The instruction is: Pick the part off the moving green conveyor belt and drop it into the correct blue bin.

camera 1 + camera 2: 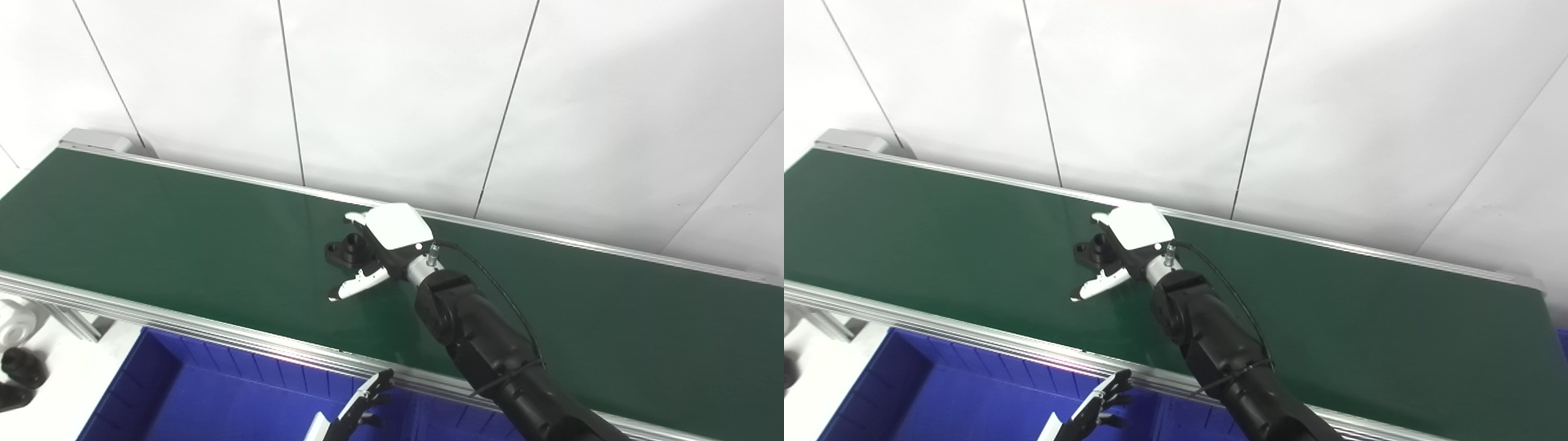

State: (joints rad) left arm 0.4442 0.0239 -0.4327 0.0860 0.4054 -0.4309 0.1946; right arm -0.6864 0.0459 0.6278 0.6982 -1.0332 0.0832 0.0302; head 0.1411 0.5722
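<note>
On the green belt (153,226), the right hand (383,245) spreads around the black part (344,250), not clamped; the left hand (361,407) hovers open over the blue bin (184,392).

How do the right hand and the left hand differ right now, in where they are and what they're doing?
The right hand is stretched out over the green conveyor belt, its fingers spread around the black flanged part; the left hand sits low at the picture's bottom edge, over the blue plastic bin, near no part. The right hand shows its white back; the left shows mostly dark fingers. Neither has closed on anything.
</note>
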